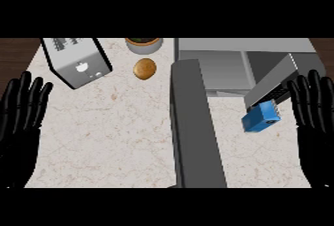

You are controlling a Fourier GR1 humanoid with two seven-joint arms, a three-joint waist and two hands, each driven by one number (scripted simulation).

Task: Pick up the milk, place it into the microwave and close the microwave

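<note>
Right hand (312, 110) nearer the milk (262, 117)

Head view: fingers straight and spread, holding nothing. The milk sits just left of the hand, not touching, its long axis tilted up toward the fingertips. The open microwave (222, 66) lies up-left. Left hand (23, 110) rests open, well apart.

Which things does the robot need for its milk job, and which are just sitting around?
For the job:
blue milk carton
microwave
its open door

Just sitting around:
silver toaster
round brown food
pot at the counter's back
</note>
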